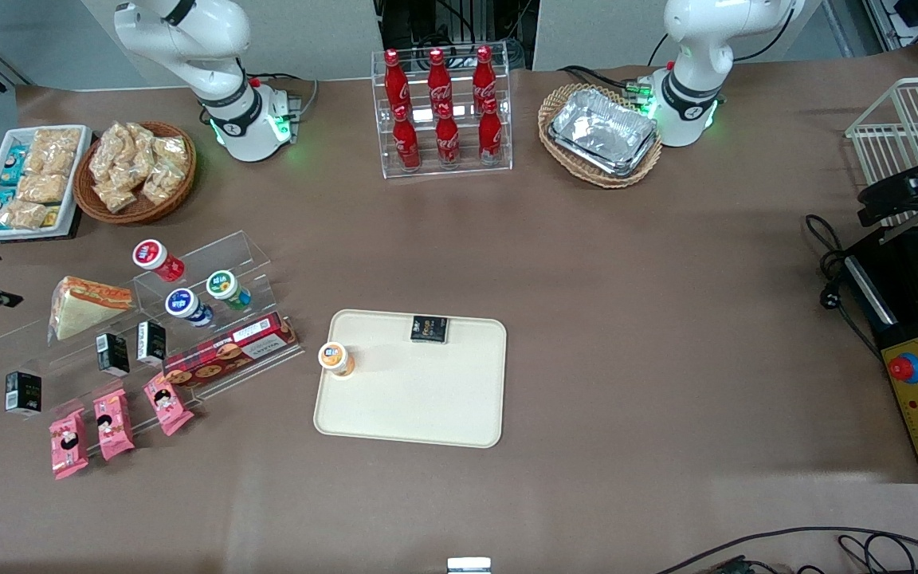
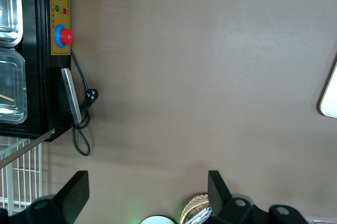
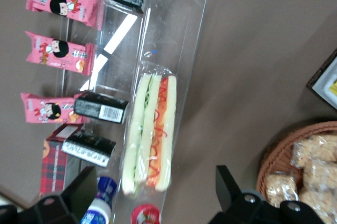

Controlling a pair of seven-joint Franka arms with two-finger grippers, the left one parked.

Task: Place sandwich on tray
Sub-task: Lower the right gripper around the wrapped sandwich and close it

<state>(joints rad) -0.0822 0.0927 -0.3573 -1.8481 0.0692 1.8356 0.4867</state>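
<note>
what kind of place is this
Likely a robot lab's mock snack shop: cola bottles in a clear rack, the sandwich on an acrylic shelf, the tray. The right pincer hangs open over the sandwich.

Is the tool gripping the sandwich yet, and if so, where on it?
Nothing is held. The tool hangs open above the sandwich, which lies untouched on the clear stepped rack.
</note>
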